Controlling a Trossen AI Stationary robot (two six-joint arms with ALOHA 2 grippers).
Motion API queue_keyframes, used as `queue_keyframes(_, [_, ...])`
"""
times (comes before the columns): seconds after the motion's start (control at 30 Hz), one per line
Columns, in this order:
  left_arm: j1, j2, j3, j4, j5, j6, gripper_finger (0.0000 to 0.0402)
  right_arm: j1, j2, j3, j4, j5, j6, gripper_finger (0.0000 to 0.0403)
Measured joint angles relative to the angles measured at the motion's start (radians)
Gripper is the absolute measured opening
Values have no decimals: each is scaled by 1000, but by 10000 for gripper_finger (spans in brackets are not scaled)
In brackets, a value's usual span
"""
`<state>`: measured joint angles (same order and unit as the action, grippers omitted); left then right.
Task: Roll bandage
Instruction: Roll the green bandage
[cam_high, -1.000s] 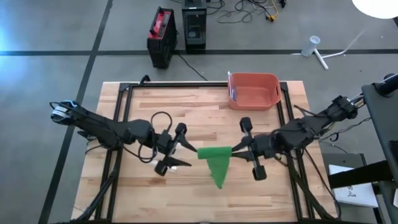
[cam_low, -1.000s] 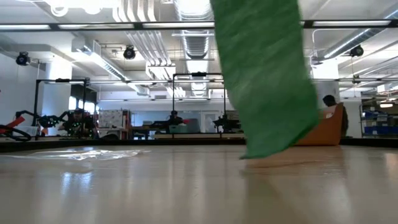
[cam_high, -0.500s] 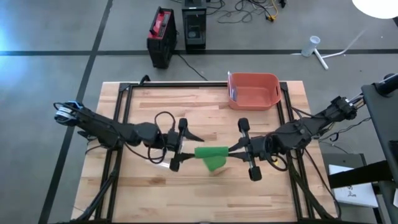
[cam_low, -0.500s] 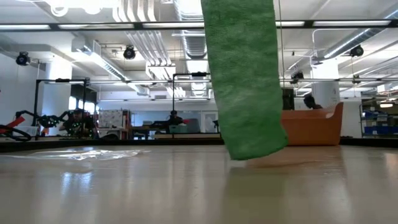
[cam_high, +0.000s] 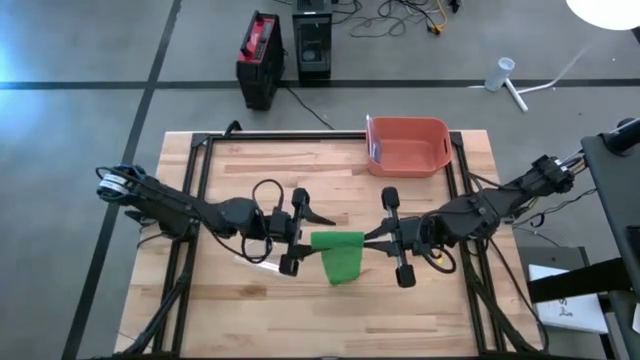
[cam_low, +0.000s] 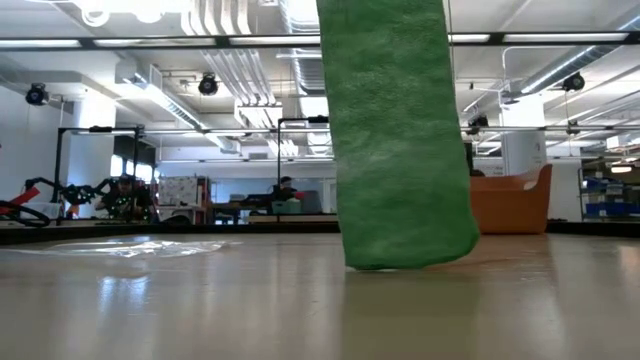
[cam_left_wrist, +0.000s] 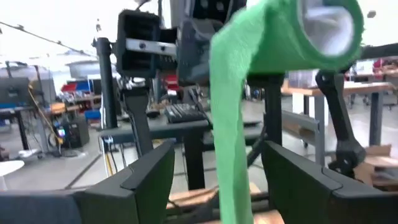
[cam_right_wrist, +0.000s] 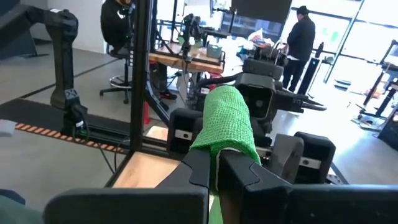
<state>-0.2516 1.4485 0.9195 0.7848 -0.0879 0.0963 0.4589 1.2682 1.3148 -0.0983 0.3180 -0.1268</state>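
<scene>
Green bandage (cam_high: 337, 255) hangs in the air over the middle of the table (cam_high: 230, 170), its loose tail just reaching the wood. Your right gripper (cam_high: 378, 239) is pinched tight on one end of the roll. Your left gripper (cam_high: 306, 236) sits at the other end with fingers (cam_left_wrist: 149, 171) spread, holding nothing. If you pull away, the roll may unwind. If the left fingers close crooked, they may squash it.
</scene>
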Motion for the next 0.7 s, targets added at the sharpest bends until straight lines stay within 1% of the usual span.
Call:
queue_keyframes(0.13, [23,38,0,79,-9,-29,231,-3,0,-2,-1,0,0,3])
queue_keyframes(0.3, [48,67,5,99,-17,-49,224,-10,10,-5,-1,-2,15,3])
queue_keyframes(0.33, [50,72,8,94,-18,-48,212,-10,11,-7,-3,-2,16,3])
queue_keyframes(0.4, [52,86,19,89,-17,-47,172,-10,15,-7,-2,-2,21,3])
queue_keyframes(0.47, [52,86,21,73,-16,-35,111,-14,20,-7,5,-1,22,3])
queue_keyframes(0.53, [53,79,23,43,-23,-22,41,-14,24,-7,-4,-2,25,3])
queue_keyframes(0.57, [53,71,23,29,-37,-14,21,-13,24,-7,-8,-3,29,3])
queue_keyframes(0.7, [52,0,22,-38,-109,57,11,-12,21,-7,-44,-4,76,3])
